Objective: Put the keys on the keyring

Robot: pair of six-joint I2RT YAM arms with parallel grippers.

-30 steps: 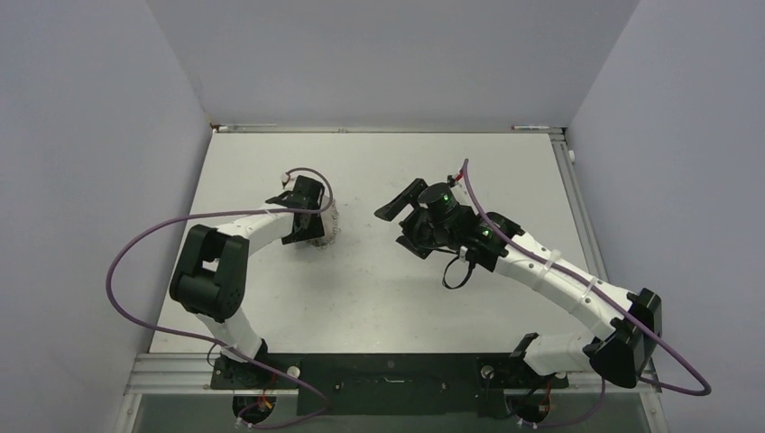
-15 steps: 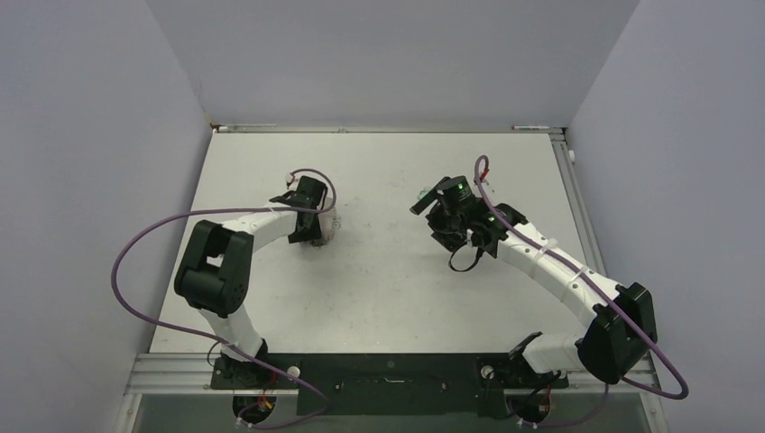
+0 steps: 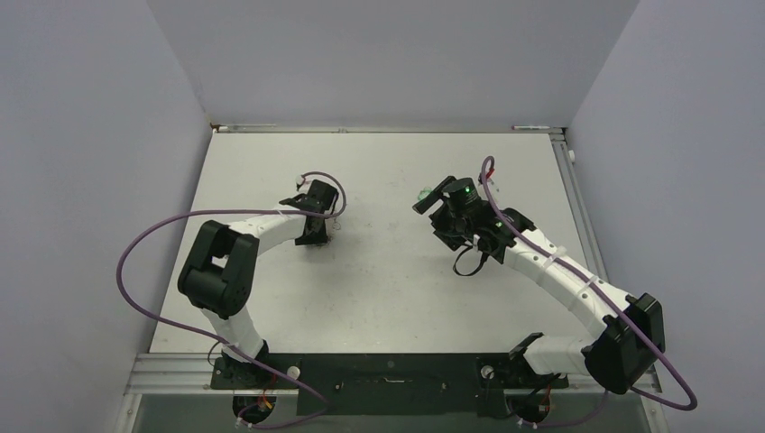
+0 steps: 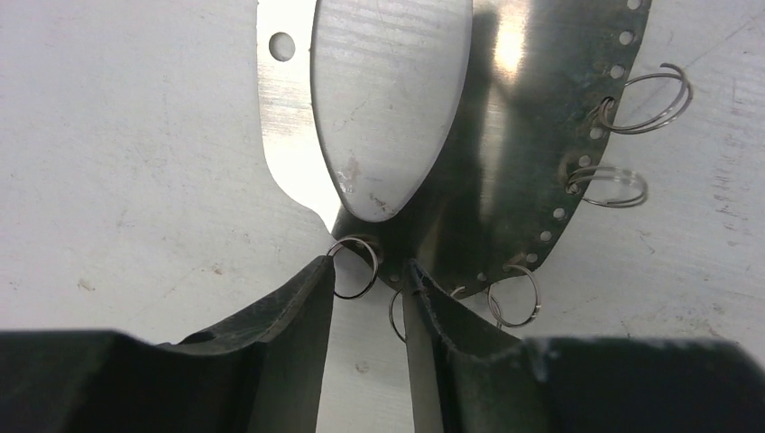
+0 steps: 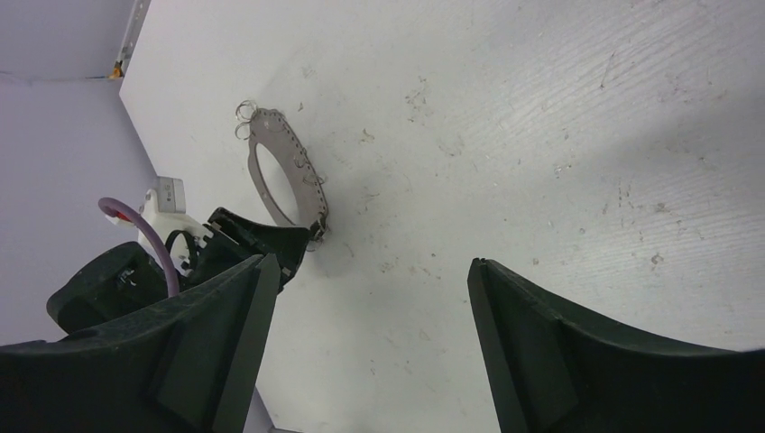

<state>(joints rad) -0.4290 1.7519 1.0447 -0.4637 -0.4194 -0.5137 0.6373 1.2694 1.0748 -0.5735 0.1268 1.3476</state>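
The keyring [image 4: 505, 135] is a flat grey metal ring with tiny wire loops [image 4: 622, 185] along its rim. My left gripper [image 4: 368, 266] is closing on its rim with the jaws a narrow gap apart, a loop between them. In the right wrist view the keyring [image 5: 295, 162] lies flat on the table, one end at my left gripper [image 5: 262, 239]. In the top view my left gripper [image 3: 317, 225] mostly hides it. The tiny green key [image 3: 423, 192] lies on the table beside the upper fingertip of my right gripper [image 3: 433, 218]. My right gripper [image 5: 372, 262] is open, empty and pointing toward the keyring.
Purple cables loop off both arms, one above the left wrist [image 3: 311, 176] and one by the right wrist [image 3: 487, 167]. The white table [image 3: 379, 298] ends at grey walls on the left, back and right. The arm bases stand at the near edge.
My right gripper swung from the table's middle back and right, beside the green key. My left gripper narrowed its jaws at the keyring's rim.
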